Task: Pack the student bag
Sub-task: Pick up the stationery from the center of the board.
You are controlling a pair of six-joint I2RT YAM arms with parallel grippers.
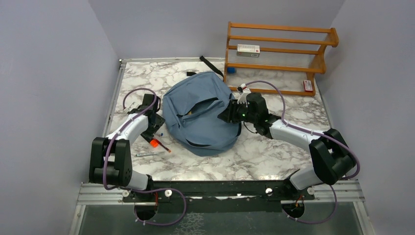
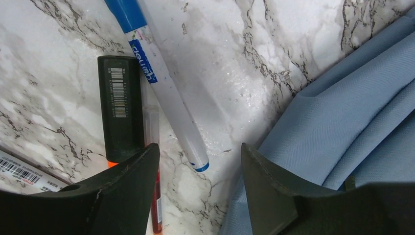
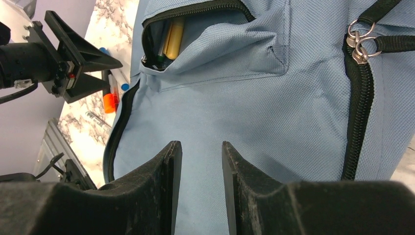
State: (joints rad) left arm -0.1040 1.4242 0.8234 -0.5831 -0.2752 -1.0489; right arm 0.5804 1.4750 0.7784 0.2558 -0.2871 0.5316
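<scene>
Your student bag (image 1: pixel 200 112) lies mid-table (image 1: pixel 274 152), between both arms.
Only the right wrist view shows you pens (image 3: pixel 173 39) in its open pocket (image 3: pixel 220 46). The right gripper (image 3: pixel 199 145) is narrowly parted against fabric, grip unclear. The left gripper (image 2: pixel 199 149) gapes over a white marker (image 2: pixel 166 93).

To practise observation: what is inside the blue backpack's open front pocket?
A yellow pen-like item shows at the front pocket's mouth; anything deeper is covered by the backpack fabric.

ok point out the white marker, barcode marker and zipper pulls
white marker (image 2: pixel 166 100), left wrist view, mid barrel
barcode marker (image 2: pixel 121 132), left wrist view, black body
zipper pulls (image 3: pixel 358 41), right wrist view, metal rings
</scene>
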